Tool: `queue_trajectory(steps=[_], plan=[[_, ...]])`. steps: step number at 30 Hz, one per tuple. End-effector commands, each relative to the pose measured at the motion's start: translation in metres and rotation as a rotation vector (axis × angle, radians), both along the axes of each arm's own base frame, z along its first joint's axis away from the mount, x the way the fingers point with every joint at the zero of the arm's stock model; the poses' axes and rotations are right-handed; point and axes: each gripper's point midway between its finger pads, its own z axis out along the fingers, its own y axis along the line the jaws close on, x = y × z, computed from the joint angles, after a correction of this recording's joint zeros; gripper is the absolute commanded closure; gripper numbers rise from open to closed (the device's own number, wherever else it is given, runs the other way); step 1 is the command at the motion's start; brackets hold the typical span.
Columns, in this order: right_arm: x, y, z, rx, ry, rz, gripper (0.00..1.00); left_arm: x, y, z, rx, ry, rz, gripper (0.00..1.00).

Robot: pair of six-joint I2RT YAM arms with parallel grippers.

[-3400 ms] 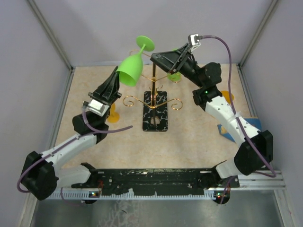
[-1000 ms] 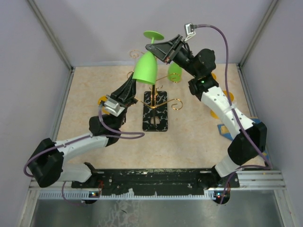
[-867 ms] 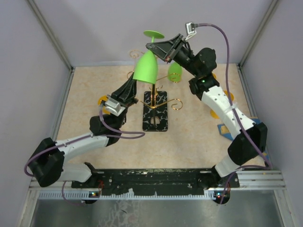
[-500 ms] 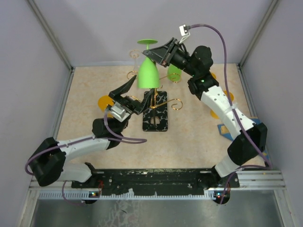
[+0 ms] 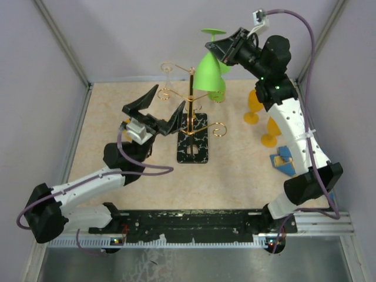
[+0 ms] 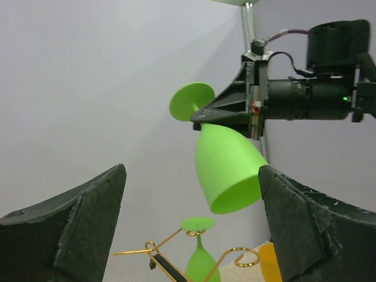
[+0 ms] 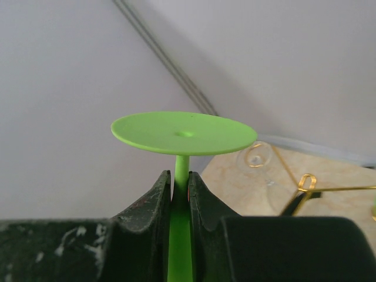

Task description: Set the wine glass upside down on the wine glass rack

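Wrist-close, the right gripper (image 7: 181, 176) clamps the stem of the wine glass (image 7: 183, 132), bowl hidden; overhead, the bowl hangs beside the wine glass rack (image 5: 192, 144). The left gripper (image 5: 169, 97) gapes empty.

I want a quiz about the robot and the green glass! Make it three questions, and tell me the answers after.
1. True or false: the left gripper is open and holds nothing.
2. Which part of the green wine glass does the right gripper pinch? A) the bowl B) the stem C) the round foot
3. Fill in the gap: the wires of the wine glass rack are ___ in colour.

Key: 1 true; 2 B; 3 gold.
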Motion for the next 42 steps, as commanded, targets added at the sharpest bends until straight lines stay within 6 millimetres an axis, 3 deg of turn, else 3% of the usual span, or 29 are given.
queue_trajectory(steps=[1,6,10,14,16,19,24,33,42], plan=[[-0.005,-0.052,0.023,-0.118,-0.091,-0.199,1.0,0.039,-0.008,0.015,0.089,0.19,0.084,0.01],[0.001,-0.106,0.003,-0.236,-0.08,-0.388,1.0,0.094,-0.014,0.032,0.181,0.319,0.065,0.01],[-0.003,-0.14,-0.021,-0.374,-0.068,-0.543,1.0,0.141,0.007,0.035,0.189,0.416,0.063,0.01],[-0.013,-0.164,-0.047,-0.458,-0.071,-0.646,1.0,0.175,0.028,0.013,0.215,0.535,0.101,0.01],[-0.016,-0.17,-0.072,-0.497,-0.048,-0.669,1.0,0.183,0.043,0.004,0.195,0.576,0.115,0.01],[-0.024,-0.179,-0.096,-0.538,-0.065,-0.697,1.0,0.19,0.067,-0.009,0.168,0.636,0.149,0.01],[-0.028,-0.177,-0.124,-0.538,-0.142,-0.695,1.0,0.192,0.091,-0.024,0.138,0.662,0.19,0.01],[-0.031,-0.157,-0.164,-0.503,-0.292,-0.609,1.0,0.192,0.104,-0.041,0.128,0.682,0.208,0.01],[-0.05,-0.136,-0.178,-0.371,-0.519,-0.538,1.0,0.19,0.109,-0.05,0.104,0.69,0.195,0.01]])
